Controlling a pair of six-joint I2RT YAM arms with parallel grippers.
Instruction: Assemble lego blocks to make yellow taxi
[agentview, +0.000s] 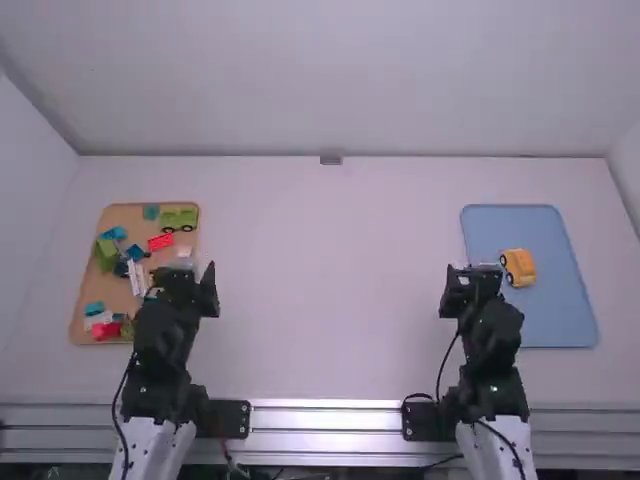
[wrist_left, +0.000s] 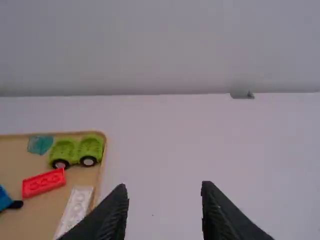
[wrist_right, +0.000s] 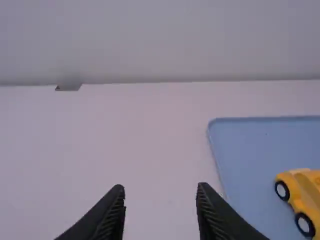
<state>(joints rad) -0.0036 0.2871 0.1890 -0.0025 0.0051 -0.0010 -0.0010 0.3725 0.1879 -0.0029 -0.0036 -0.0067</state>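
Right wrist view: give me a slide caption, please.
Yellow toy car resting on a blue tray, with the right hand open and empty.

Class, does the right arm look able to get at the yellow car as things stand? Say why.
Probably yes. The right claw is open and holds nothing, and the yellow car sits close by on the blue tray, with nothing on top of it and nothing seen standing between them.

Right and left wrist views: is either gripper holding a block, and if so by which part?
Nothing is held: the left gripper and the right gripper are both open, with nothing between their fingers.
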